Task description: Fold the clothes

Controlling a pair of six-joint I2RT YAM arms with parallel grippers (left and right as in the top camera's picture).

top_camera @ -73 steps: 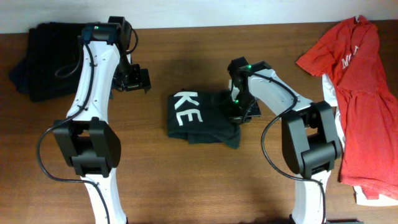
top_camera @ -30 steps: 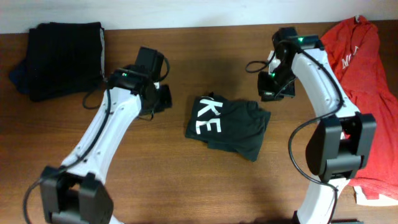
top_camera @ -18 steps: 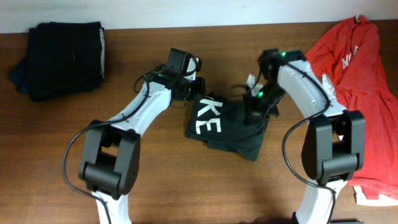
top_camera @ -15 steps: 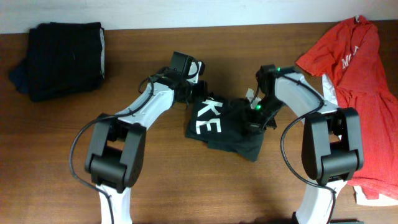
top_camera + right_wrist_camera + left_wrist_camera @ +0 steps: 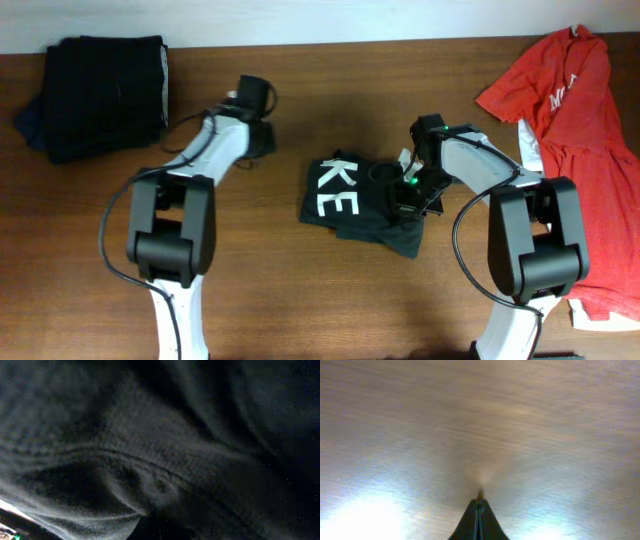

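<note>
The clothes, a dark charcoal T-shirt folded into a rumpled packet with white letters "KE", lie mid-table. My right gripper is down on the packet's right part. In the right wrist view dark wrinkled cloth fills the frame and my right gripper is a shut dark wedge pressed against it. Whether any cloth is pinched does not show. My left gripper hovers over bare wood left of the shirt, apart from it. In the left wrist view my left gripper is shut, with nothing in it.
A black folded garment with a pale side stripe lies at the back left. A red T-shirt is spread along the right edge, over something white. The brown wooden table surrounds the shirt.
My left gripper has drawn back to the left, off the shirt's upper left corner, onto bare table. My right gripper has slid slightly down over the shirt's right part.
</note>
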